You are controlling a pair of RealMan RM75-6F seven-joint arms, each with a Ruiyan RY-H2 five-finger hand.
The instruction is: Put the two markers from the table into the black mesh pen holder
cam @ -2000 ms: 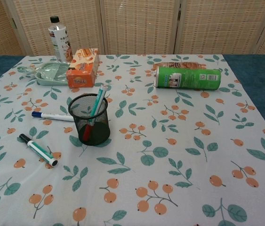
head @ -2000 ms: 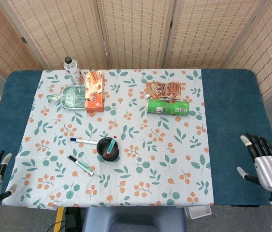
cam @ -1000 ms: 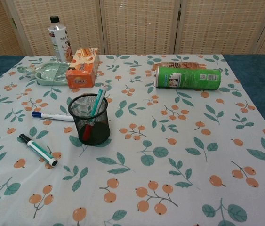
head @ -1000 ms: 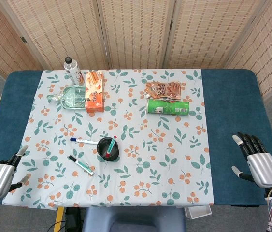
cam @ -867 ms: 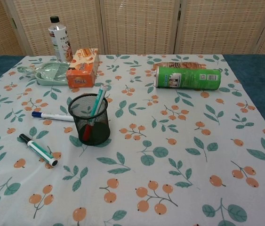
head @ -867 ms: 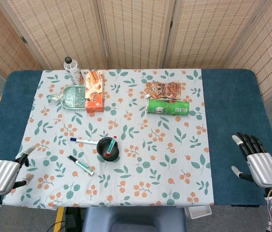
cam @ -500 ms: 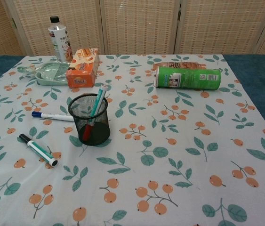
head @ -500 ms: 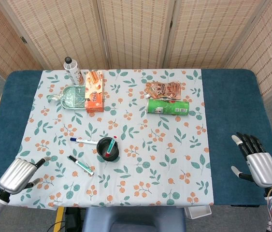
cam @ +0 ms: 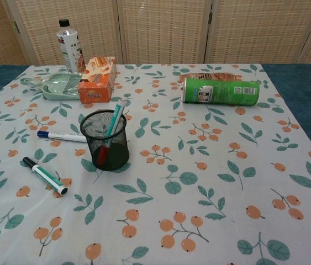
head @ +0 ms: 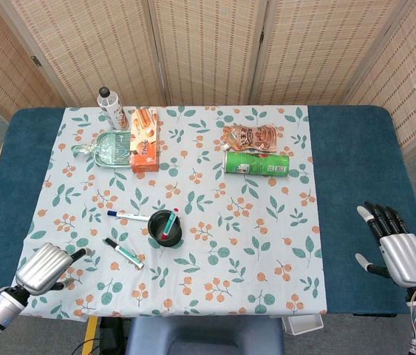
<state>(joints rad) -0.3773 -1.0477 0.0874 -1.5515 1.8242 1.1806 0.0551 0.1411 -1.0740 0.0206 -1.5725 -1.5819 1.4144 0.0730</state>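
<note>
Head view: left hand [head: 43,268] and right hand [head: 398,253] spread, holding nothing.

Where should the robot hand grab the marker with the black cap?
Probably around the middle of the black-capped marker, coming down from above. It lies flat on the tablecloth, slanted, with bare cloth all round, so fingers fit either side of its thin barrel. The left robot hand is nearest.

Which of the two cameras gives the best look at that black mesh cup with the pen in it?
The chest view: the black mesh pen holder is close and seen from the side, so its mesh wall and the marker leaning inside are clear. The head view shows it small, from above, mostly its rim.
</note>
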